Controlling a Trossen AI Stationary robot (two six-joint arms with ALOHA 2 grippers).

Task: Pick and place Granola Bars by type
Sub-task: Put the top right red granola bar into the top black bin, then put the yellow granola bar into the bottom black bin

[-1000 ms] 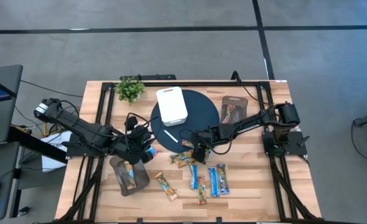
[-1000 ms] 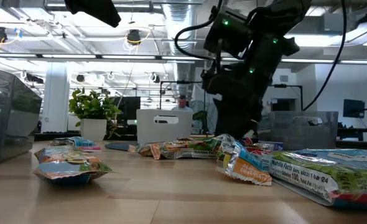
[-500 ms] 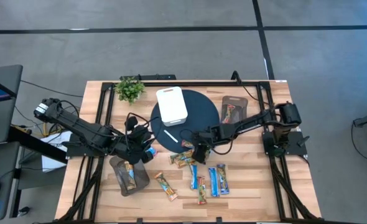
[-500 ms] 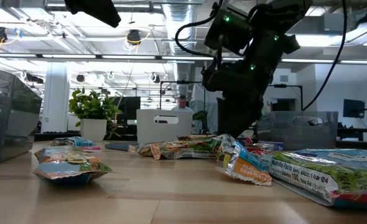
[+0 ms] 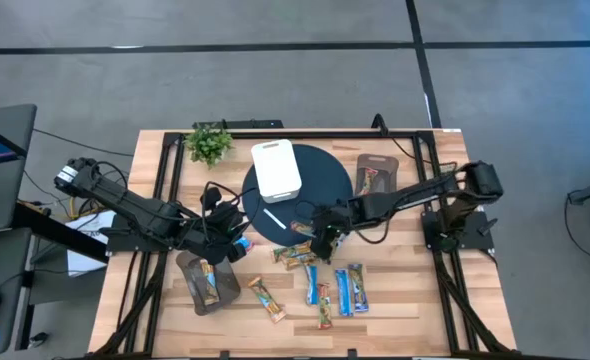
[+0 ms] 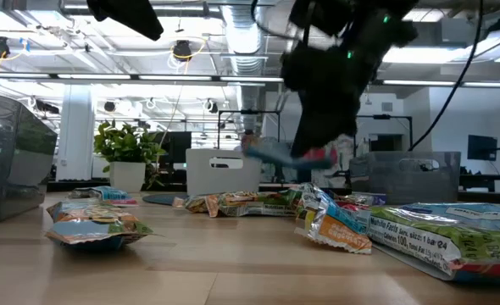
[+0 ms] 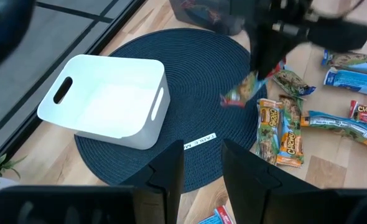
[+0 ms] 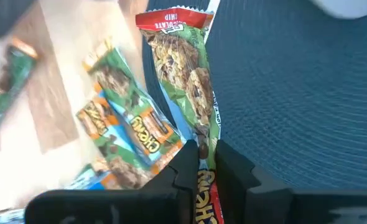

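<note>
My right gripper [image 5: 320, 243] hangs above the near edge of the dark round mat [image 5: 327, 175], shut on a green granola bar with a red end [image 8: 182, 74]. The low view shows this bar [image 6: 288, 155] clear of the table. More granola bars [image 5: 335, 288], blue-and-white and multicoloured, lie flat on the wood below and beyond it. My left gripper [image 7: 201, 177] waits over the table's left part, fingers apart, facing the mat. A blue-and-white wrapper [image 7: 218, 215] shows far back between its fingers. My right gripper pinches the green bar between its two fingers toward its end away from the red one [image 8: 202, 144]; the red end [image 8: 174, 18] sticks out past the fingertips. The fingers come from above. The bar is tilted and clear of mat and table. My left gripper: whether its fingers touch the blue-and-white wrapper, I cannot tell.
A white bin [image 5: 276, 170] stands on the mat's far left part, a thin white stick [image 5: 274, 219] beside it. One grey tray [image 5: 375, 177] at the far right and another [image 5: 207, 283] at the near left each hold a bar. A small plant [image 5: 209, 142] stands at the back.
My right gripper has shut on the green bar at the mat's near edge and then risen, lifting the bar clear of the table. The other bars and my left arm have stayed put.
</note>
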